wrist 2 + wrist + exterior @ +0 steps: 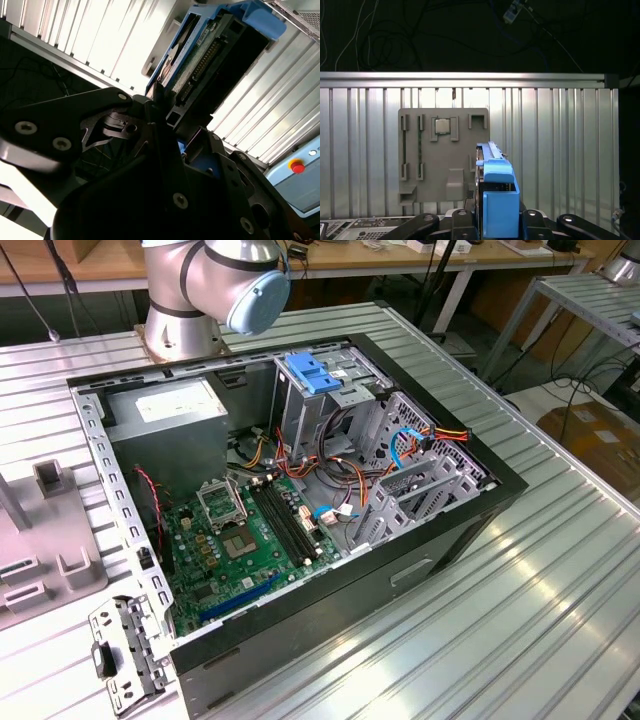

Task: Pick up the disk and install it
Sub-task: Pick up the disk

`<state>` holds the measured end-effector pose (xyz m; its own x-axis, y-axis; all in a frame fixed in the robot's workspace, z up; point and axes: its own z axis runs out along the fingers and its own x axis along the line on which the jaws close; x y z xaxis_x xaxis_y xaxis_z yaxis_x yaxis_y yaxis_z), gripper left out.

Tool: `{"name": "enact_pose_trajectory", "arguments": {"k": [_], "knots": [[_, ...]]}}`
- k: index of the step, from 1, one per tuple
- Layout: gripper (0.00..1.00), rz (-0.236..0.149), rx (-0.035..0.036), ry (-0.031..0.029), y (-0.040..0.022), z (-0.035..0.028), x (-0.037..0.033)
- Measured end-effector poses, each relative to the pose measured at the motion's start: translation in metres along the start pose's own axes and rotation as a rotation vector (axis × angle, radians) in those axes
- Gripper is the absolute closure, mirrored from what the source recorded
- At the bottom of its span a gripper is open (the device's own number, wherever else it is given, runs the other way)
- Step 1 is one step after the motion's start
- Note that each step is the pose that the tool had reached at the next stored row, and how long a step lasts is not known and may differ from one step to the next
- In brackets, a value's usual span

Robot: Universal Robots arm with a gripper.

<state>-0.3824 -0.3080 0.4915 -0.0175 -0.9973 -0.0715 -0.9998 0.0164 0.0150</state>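
In both wrist views my gripper (495, 222) (167, 117) is shut on the disk (483, 165) (200, 60). It holds the disk on edge, well above the ribbed aluminium table. The disk sits in its blue plastic carrier (498, 200) (260, 20), and its connector edge shows in the second wrist view. My black fingers (457, 220) press on both sides of the carrier. In the exterior view the open computer case (470, 510) lies on the table, with its drive cage (335, 405) at the far side.
Under the held disk lies a grey fixture plate (442, 160) with a square chip (442, 125) in it. Inside the case are a green motherboard (245, 540), a grey power-supply box (170, 405), loose cables (330, 465) and a blue bracket (313, 373) atop the cage. The arm's base (185, 300) stands behind.
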Motion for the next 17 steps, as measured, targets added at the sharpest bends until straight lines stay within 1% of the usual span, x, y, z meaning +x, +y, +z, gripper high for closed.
{"name": "enact_pose_trajectory", "arguments": {"k": [17], "knots": [[0.63, 0.0, 0.0, 0.0, -0.0026, 0.0002, 0.0]]}}
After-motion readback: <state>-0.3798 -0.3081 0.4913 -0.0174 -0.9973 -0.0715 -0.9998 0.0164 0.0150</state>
